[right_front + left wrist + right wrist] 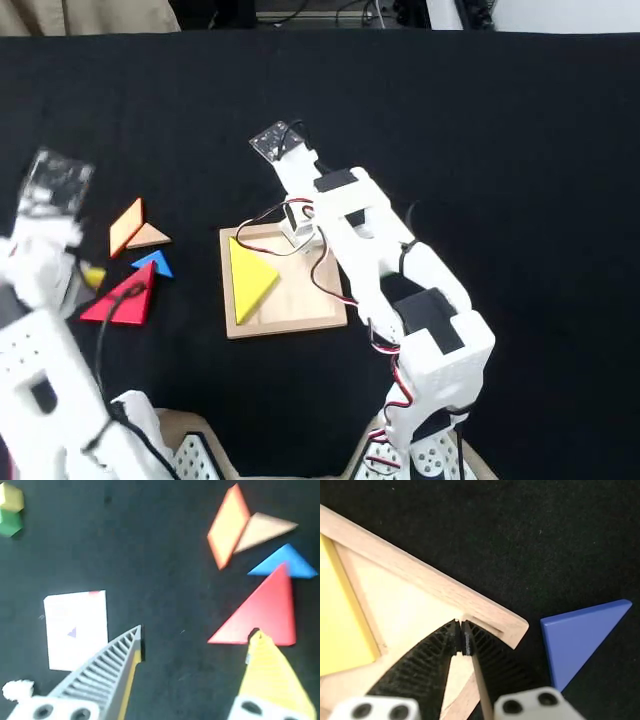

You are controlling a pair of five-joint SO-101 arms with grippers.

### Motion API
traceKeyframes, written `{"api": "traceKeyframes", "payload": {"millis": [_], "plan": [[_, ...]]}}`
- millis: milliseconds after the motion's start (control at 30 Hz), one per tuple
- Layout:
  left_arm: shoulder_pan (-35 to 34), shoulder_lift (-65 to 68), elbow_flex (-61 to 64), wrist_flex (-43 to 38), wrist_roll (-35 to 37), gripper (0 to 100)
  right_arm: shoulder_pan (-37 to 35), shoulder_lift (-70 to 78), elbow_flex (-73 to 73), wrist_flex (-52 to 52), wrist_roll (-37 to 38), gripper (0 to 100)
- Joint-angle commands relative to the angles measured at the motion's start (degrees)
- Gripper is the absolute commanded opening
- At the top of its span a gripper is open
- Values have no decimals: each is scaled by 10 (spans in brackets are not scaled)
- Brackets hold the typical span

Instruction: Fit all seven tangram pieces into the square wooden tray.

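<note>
While the square wooden tray (290,327) lies mid-table with bare black cloth (500,150) beyond its far edge, a large yellow triangle (250,275) is seated against its left rim. The right gripper (460,632) is clenched on nothing at the tray's far right corner, possibly touching the floor. A dark blue triangle (580,640) lies just outside that corner. The left gripper (198,630) is spread wide at the red triangle (265,612), with a small blue triangle (287,565), an orange parallelogram (227,525) and a tan triangle (262,527) crowded beyond.
</note>
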Motion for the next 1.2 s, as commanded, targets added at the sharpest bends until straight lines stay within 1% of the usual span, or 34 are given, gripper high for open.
{"api": "traceKeyframes", "payload": {"millis": [0,67,100,267,333,400,500,567,700,733,800,833,933,967,1033,1167], "plan": [[-80,-104,162,-125,-85,332,12,-3,-3,1,6,11],[-96,-132,219,-186,-89,332,12,-2,-3,0,6,11],[-101,-141,240,-202,-92,332,12,-2,-3,0,6,11],[-91,-128,272,-216,-92,332,12,-1,-3,0,6,11],[-83,-95,263,-220,-90,332,12,-1,-3,0,6,11],[-80,-47,244,-240,-86,332,12,2,-2,0,6,11],[-83,55,179,-265,-34,329,10,18,-7,0,6,11],[-84,139,121,-265,-17,267,10,22,-10,0,6,11],[-82,295,17,-268,-12,35,10,24,-15,3,6,11],[-82,326,-5,-264,-11,23,10,25,-15,3,6,11],[-81,376,-30,-253,-11,73,10,25,-15,3,6,11],[-80,392,-36,-242,-11,75,10,25,-15,3,6,11],[-66,406,-46,-205,-15,23,10,25,-15,3,6,11],[-58,405,-46,-190,-15,30,10,25,-15,3,6,11],[-34,405,-46,-149,-17,30,10,24,-15,3,6,11],[29,412,-40,-88,-46,28,10,23,-15,3,6,11]]}}
